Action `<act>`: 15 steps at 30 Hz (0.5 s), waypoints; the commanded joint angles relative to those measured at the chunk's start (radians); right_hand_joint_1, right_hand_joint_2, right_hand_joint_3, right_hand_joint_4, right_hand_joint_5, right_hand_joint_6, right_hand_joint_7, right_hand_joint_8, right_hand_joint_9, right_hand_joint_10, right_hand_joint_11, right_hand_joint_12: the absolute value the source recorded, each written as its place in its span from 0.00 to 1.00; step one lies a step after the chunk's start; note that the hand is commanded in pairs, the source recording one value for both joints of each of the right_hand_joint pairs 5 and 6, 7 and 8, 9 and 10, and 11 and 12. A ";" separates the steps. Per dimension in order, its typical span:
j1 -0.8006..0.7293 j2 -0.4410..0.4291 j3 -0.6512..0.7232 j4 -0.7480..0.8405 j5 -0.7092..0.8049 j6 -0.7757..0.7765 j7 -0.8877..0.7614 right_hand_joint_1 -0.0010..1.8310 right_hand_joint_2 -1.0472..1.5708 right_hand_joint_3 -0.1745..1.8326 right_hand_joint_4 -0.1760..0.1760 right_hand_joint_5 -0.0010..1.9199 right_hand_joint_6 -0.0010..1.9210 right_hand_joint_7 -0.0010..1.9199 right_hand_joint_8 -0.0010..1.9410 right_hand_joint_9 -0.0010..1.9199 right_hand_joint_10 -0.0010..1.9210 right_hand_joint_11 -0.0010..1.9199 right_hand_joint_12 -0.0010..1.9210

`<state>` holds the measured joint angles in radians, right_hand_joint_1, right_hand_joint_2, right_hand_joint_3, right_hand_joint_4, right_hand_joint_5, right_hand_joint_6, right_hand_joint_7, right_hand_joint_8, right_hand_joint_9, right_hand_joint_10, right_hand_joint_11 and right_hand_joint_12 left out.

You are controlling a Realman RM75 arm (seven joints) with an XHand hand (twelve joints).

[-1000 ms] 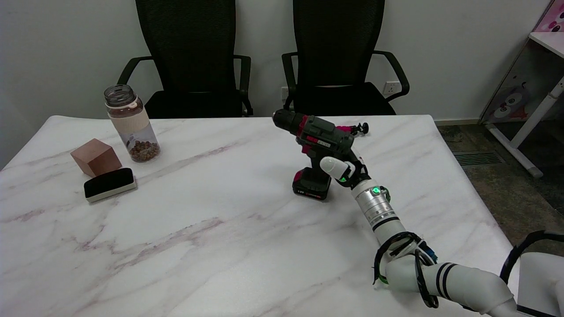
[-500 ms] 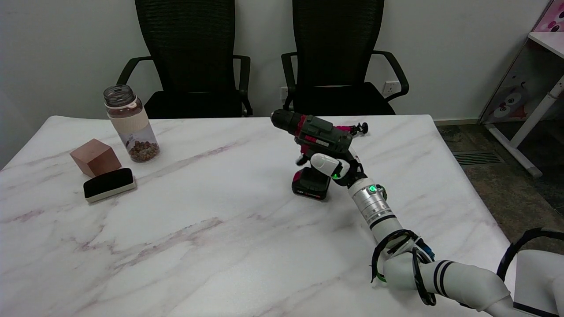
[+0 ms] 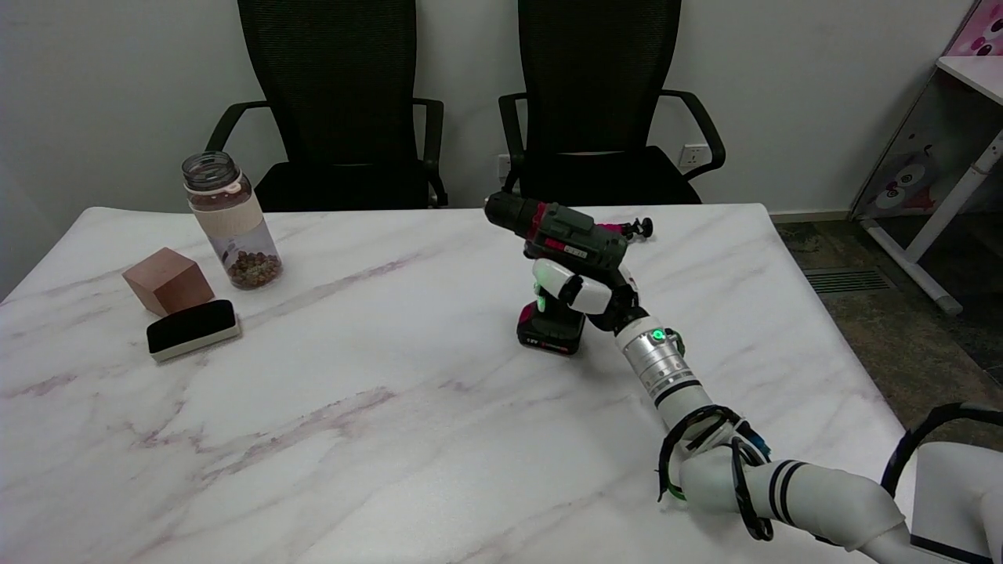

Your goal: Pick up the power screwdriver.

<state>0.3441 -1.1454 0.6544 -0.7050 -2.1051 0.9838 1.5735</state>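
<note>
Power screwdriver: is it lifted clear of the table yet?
No, the power screwdriver stands upright with its battery base on the table, while the right hand wraps its handle.

A white marble-patterned table (image 3: 353, 439) with faint pink veins fills the foreground. Two black mesh office chairs, one (image 3: 333, 102) left and one (image 3: 599, 94) right, stand behind its far edge against a plain pale wall (image 3: 94, 94) bearing a socket (image 3: 691, 157). At right, dark carpet (image 3: 885, 313) and a white desk (image 3: 952, 180) with cartoon panels.
</note>
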 commanded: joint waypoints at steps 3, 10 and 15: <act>0.010 -0.002 0.002 0.002 -0.001 -0.056 0.000 0.57 0.59 0.54 1.00 0.41 0.41 0.41 0.41 0.73 0.73 0.92 0.92; 0.018 -0.002 0.002 0.002 -0.001 -0.065 0.000 0.55 0.61 0.61 0.81 0.52 0.52 0.52 0.51 0.82 0.82 0.96 0.96; 0.029 -0.002 0.001 0.002 -0.001 -0.066 0.000 0.51 0.69 0.56 0.20 0.69 0.69 0.69 0.69 0.90 0.89 1.00 1.00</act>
<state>0.3557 -1.1462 0.6562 -0.7042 -2.1052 0.9418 1.5740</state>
